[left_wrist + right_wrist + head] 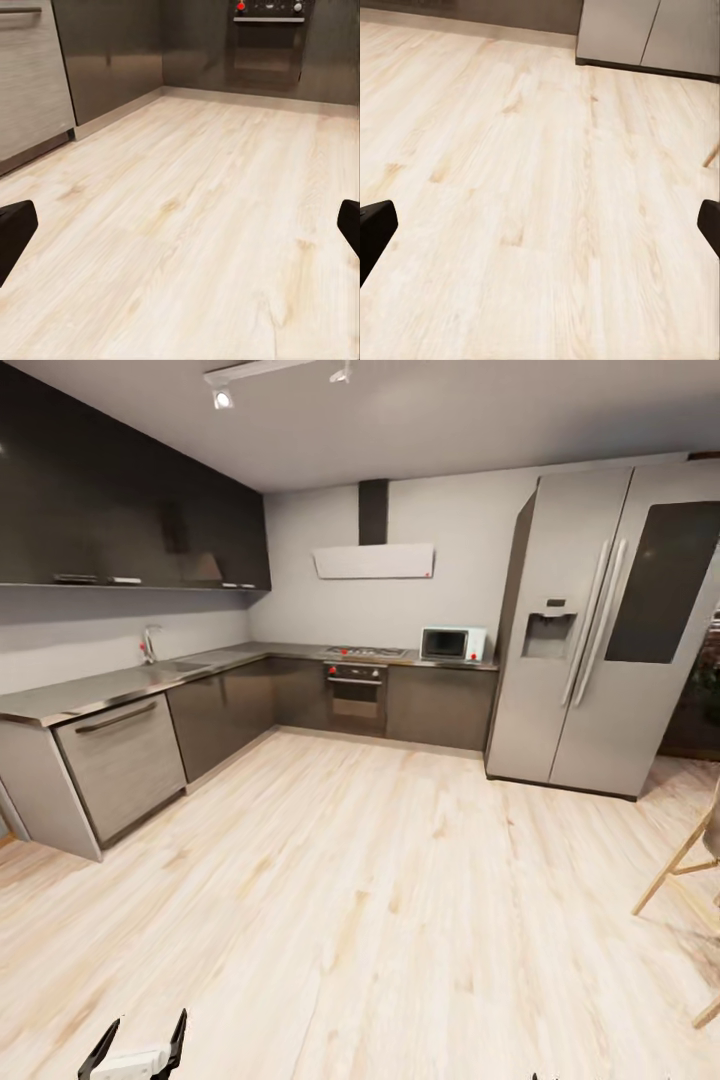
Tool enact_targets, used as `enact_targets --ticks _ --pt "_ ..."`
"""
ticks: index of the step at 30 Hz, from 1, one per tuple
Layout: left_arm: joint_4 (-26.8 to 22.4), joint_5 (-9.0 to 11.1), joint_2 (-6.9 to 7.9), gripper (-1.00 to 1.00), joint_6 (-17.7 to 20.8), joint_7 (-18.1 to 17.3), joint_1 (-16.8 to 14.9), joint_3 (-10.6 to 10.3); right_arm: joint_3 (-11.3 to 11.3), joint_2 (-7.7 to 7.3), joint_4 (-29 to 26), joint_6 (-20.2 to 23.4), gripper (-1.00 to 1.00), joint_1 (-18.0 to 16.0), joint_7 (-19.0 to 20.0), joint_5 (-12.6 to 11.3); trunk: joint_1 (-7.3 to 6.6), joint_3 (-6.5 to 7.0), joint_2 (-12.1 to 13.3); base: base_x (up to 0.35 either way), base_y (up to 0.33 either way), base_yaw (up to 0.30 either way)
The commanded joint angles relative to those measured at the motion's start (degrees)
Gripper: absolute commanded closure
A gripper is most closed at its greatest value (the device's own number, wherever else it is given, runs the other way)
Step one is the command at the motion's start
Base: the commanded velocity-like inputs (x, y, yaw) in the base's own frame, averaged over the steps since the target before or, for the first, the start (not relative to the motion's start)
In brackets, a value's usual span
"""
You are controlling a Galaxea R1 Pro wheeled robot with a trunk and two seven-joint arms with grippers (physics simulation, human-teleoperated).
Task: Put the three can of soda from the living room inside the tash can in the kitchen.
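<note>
I am in the kitchen, facing its light wood floor [380,880]. The cans of soda and the tash can are out of view. My left gripper [140,1048] sits at the lower edge of the head view, open, its black fingers spread over a white body. In the left wrist view the left gripper [180,229] holds nothing, with bare floor between its fingertips [15,232]. My right gripper [540,232] is open too, and floor boards lie between its fingertips [709,221].
An L-shaped grey steel counter [110,685] with a tap [148,643] runs along the left and back walls. An oven [354,695] and a microwave [452,644] are at the back. A tall steel fridge [590,640] stands right, and wooden legs [680,865] stand at the far right.
</note>
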Motion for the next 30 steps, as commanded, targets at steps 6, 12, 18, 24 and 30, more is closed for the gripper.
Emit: enact_targets --ticks 6,12,18,24,30 --pt "0.0 -0.01 0.0 -1.0 0.0 0.0 0.0 0.0 0.0 0.0 0.02 0.0 -1.0 0.0 0.0 -0.01 0.0 0.37 0.0 0.0 0.0 -0.201" --pt "0.0 -0.01 0.0 -1.0 0.0 -0.02 0.0 0.0 0.0 0.0 0.29 0.0 -1.0 -0.02 0.0 0.06 0.0 0.73 0.0 -0.021 0.0 -0.199" --pt "0.0 -0.01 0.0 -1.0 0.0 0.0 0.0 0.0 0.0 0.0 0.44 0.0 -1.0 -0.04 0.0 0.08 0.0 1.05 0.0 -0.204 0.0 -0.169" --pt "0.0 -0.01 0.0 -1.0 0.0 0.0 0.0 0.0 0.0 0.0 0.49 0.0 -1.0 -0.07 0.0 0.08 0.0 1.32 0.0 -0.294 0.0 -0.123" --pt "0.0 -0.01 0.0 -1.0 0.0 0.0 0.0 -0.02 0.0 0.0 0.52 0.0 -1.0 -0.07 0.0 0.07 0.0 1.53 0.0 -0.318 0.0 -0.091"
